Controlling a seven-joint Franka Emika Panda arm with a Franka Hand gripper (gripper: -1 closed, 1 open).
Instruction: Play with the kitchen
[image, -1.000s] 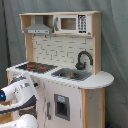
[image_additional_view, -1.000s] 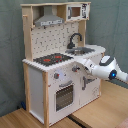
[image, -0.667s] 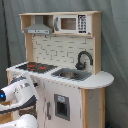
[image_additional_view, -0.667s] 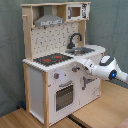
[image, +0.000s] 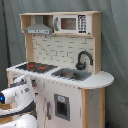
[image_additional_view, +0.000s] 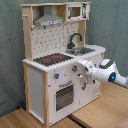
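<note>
1. While my gripper (image_additional_view: 80, 71) presses close to the kitchen (image_additional_view: 47, 92) front in the second exterior view, I cannot tell whether it is apart or together.
2. At its seven o'clock sits the oven door (image_additional_view: 64, 96).
3. At eleven o'clock lies the hob (image_additional_view: 52, 59); at twelve, the tap (image_additional_view: 74, 39) over the sink (image_additional_view: 81, 50).
4. High above hangs the hood (image_additional_view: 49, 20).

The kitchen (image: 75, 95) is white and pale wood — black hob (image_additional_view: 52, 59) with red rings, black tap (image: 84, 59), grey hood (image_additional_view: 49, 21). Its back wall (image: 57, 50) carries a brick pattern; the arm (image_additional_view: 102, 72) is white with blue lights.
</note>
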